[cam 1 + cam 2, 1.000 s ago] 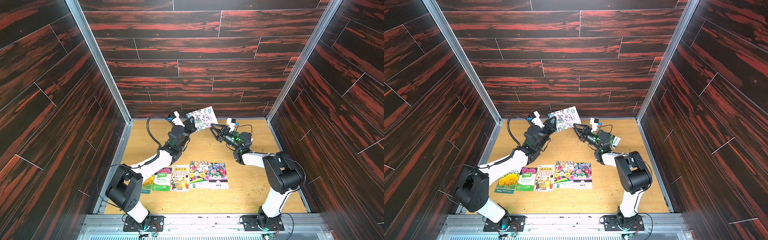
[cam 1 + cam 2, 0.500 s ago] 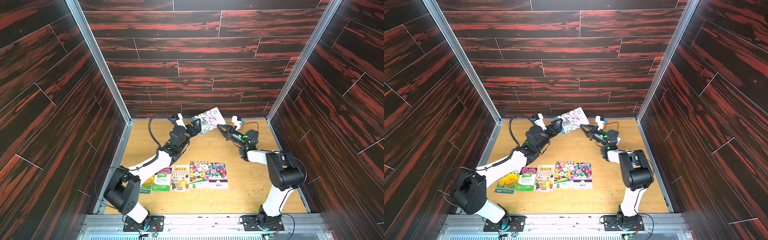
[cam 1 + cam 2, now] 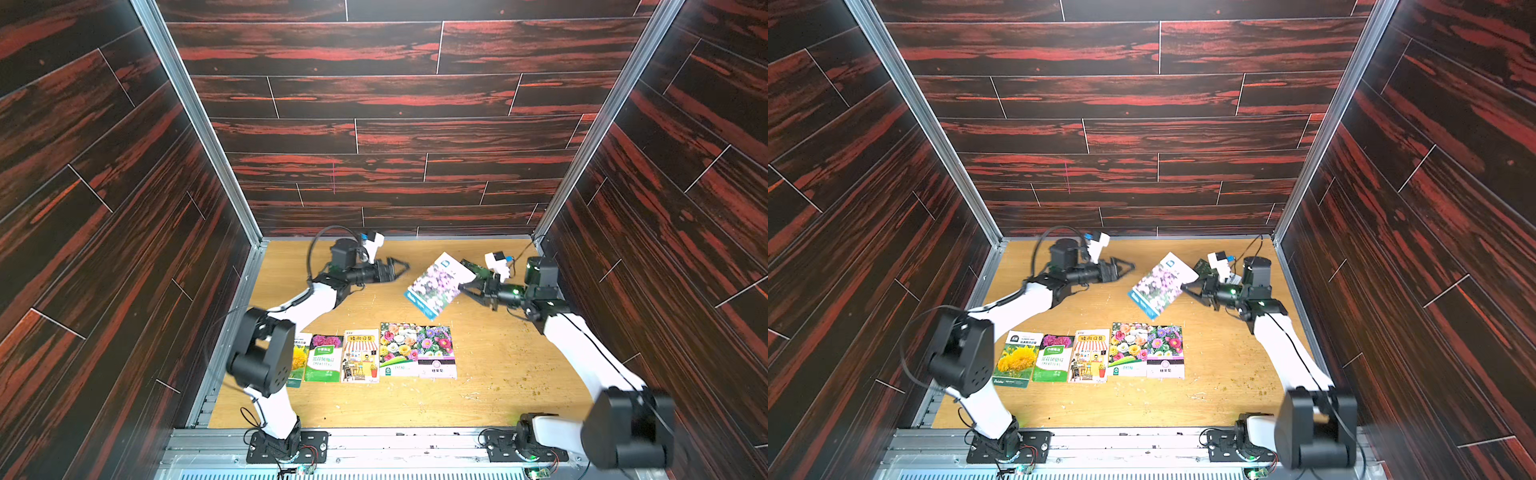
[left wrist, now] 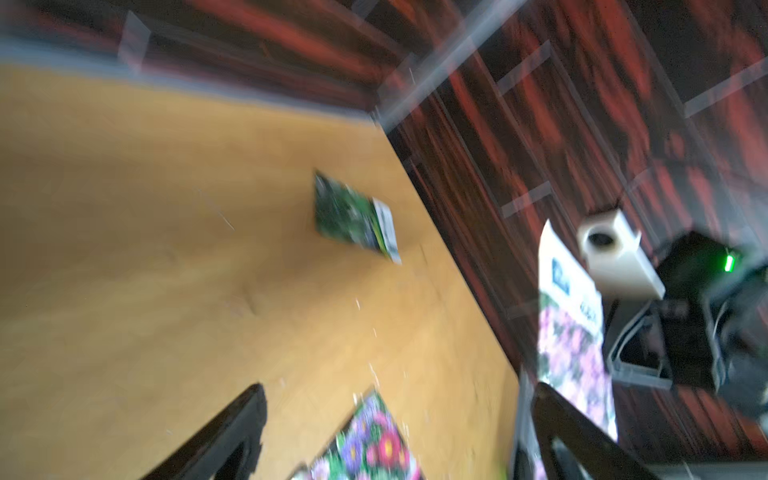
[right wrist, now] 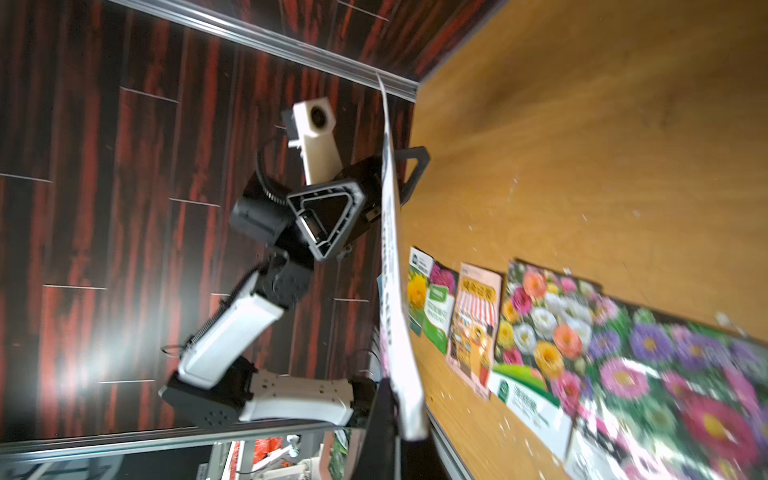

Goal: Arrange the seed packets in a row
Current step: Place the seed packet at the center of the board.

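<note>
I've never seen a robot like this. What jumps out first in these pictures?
A pale-purple flower packet hangs tilted in the air, pinched by the right gripper, while the left gripper gapes open nearby, empty. Near the front of the wooden table, five colourful seed packets lie side by side.

Seven seed packets [image 3: 359,355], two arms [image 3: 307,303].

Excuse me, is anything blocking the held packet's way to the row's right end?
Nothing visible does: only bare table lies between the purple-flower packet in the right gripper and the spot beside the aster packet.
</note>
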`<control>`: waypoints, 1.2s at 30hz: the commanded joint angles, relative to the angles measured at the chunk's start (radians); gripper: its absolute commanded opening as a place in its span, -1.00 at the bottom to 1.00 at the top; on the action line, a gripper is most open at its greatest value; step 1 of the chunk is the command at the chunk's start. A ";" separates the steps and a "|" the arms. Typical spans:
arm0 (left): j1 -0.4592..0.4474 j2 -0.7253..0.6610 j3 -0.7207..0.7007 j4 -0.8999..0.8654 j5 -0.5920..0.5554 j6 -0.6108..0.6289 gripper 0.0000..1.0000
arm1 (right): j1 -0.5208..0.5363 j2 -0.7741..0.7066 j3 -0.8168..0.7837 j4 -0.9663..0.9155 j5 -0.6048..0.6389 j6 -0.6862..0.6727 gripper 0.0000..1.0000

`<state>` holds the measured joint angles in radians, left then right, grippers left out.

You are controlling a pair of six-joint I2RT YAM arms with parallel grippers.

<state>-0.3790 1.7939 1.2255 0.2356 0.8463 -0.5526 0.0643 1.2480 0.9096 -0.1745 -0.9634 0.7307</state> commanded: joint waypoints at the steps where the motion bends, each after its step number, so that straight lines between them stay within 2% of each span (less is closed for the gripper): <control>1: -0.038 -0.036 0.030 -0.081 0.276 0.132 1.00 | -0.002 -0.033 -0.042 -0.272 0.042 -0.156 -1.00; 3: -0.063 -0.061 0.061 -0.177 0.306 0.202 1.00 | -0.002 -0.039 -0.061 -0.267 0.026 -0.159 -1.00; 6: -0.113 -0.047 0.162 -0.486 0.296 0.422 1.00 | -0.002 -0.036 -0.078 -0.243 0.002 -0.158 -1.00; 7: -0.128 -0.019 0.186 -0.549 0.297 0.460 1.00 | -0.002 -0.031 -0.080 -0.242 0.001 -0.161 -1.00; 9: -0.152 0.001 0.205 -0.572 0.293 0.463 1.00 | -0.002 -0.022 -0.080 -0.234 -0.007 -0.163 -1.00; 15: -0.170 0.052 0.245 -0.639 0.154 0.477 1.00 | -0.002 -0.058 -0.082 -0.224 -0.034 -0.160 -1.00; 18: -0.169 0.061 0.244 -0.603 0.079 0.458 1.00 | -0.002 -0.083 -0.088 -0.228 -0.046 -0.161 -1.00; 21: -0.169 0.092 0.287 -0.588 0.067 0.429 1.00 | -0.002 -0.094 -0.096 -0.226 -0.054 -0.162 -1.00; 23: -0.172 0.133 0.330 -0.579 0.107 0.393 0.96 | -0.001 -0.095 -0.100 -0.224 -0.054 -0.162 -1.00; 25: -0.182 0.164 0.364 -0.555 0.154 0.355 0.75 | -0.001 -0.092 -0.102 -0.224 -0.052 -0.166 -1.00; 26: -0.192 0.173 0.379 -0.547 0.179 0.351 0.54 | -0.002 -0.087 -0.103 -0.226 -0.047 -0.167 -1.00; 27: -0.201 0.178 0.391 -0.543 0.196 0.350 0.12 | -0.002 -0.083 -0.104 -0.228 -0.043 -0.171 -1.00; 29: -0.213 0.190 0.399 -0.511 0.224 0.314 -0.84 | -0.001 -0.078 -0.110 -0.225 -0.035 -0.172 -1.00; 30: -0.220 0.198 0.405 -0.505 0.235 0.299 -1.00 | -0.002 -0.075 -0.113 -0.221 -0.033 -0.175 -1.00; 31: -0.225 0.202 0.407 -0.507 0.248 0.299 -1.00 | -0.002 -0.075 -0.113 -0.224 -0.022 -0.175 -1.00; 32: -0.235 0.203 0.404 -0.517 0.254 0.311 -1.00 | -0.002 -0.075 -0.113 -0.228 -0.011 -0.178 -0.91; 34: -0.249 0.194 0.391 -0.528 0.233 0.328 -1.00 | -0.003 -0.078 -0.108 -0.244 0.027 -0.183 -0.42; 36: -0.260 0.177 0.341 -0.433 0.224 0.260 -1.00 | -0.009 -0.081 -0.103 -0.256 0.067 -0.184 -0.23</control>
<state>-0.5983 1.9919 1.5997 -0.2745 1.0302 -0.2447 0.0589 1.1652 0.8066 -0.4088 -0.9524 0.5621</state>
